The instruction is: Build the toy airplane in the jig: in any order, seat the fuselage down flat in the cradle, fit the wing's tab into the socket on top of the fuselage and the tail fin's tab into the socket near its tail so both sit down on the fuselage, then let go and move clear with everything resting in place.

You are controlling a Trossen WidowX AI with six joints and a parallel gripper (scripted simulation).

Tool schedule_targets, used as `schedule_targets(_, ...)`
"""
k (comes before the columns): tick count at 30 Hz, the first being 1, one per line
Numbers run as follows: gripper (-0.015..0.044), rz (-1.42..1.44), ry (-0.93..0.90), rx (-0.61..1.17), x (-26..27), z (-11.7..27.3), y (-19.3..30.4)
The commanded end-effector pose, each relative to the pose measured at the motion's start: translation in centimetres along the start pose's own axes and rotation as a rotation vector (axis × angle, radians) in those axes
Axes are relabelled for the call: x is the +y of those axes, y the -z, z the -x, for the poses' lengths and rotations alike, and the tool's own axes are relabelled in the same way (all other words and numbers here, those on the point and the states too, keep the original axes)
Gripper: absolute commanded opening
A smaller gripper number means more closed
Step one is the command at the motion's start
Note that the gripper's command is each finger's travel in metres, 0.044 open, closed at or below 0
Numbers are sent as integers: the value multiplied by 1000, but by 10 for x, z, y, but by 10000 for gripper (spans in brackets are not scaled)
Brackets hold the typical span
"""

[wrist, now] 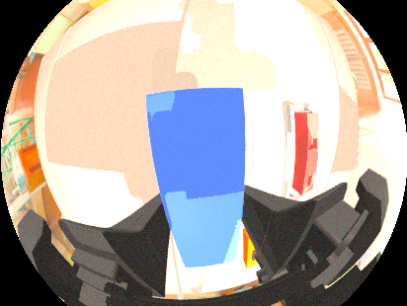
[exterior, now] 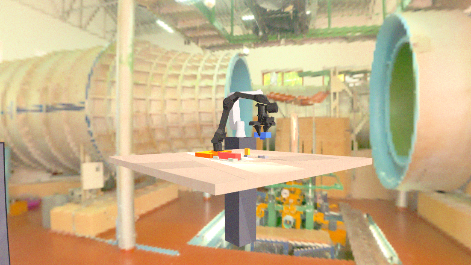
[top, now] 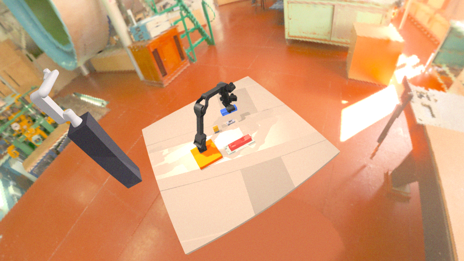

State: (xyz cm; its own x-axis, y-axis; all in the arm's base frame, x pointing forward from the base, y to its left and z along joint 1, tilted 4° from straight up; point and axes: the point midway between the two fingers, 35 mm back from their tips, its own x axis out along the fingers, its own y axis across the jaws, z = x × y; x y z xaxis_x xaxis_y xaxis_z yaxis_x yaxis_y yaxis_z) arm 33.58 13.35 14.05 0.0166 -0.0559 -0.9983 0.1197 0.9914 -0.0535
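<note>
My gripper [top: 229,109] [exterior: 260,133] [wrist: 201,191] is shut on the blue wing [top: 224,112] [exterior: 267,134] [wrist: 198,148] and holds it level, well above the table. The wing's tab shows underneath in the exterior view. The red fuselage [top: 240,143] [exterior: 229,155] [wrist: 300,153] lies lengthwise in the pale cradle [top: 228,150] [exterior: 233,160] [wrist: 288,118], its top bare. The views are too small to tell its exact fit. The yellow tail fin [top: 215,129] [exterior: 247,151] stands upright in a small grey holder, away from the fuselage.
A small grey holder [top: 230,121] [exterior: 262,157] stands empty on the table [top: 207,201] [exterior: 184,171], near the tail fin. The arm's orange base plate [top: 209,158] [exterior: 204,154] is beside one end of the cradle. A white arm [top: 48,103] on a dark pedestal stands off the table.
</note>
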Motion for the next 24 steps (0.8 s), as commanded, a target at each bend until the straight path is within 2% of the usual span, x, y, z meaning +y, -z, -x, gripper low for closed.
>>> schedule_targets(1, 0, -67, -2, 3, -11, -2, -3)
schedule_targets(24, 0, -493, -9, 23, -82, -15, -16)
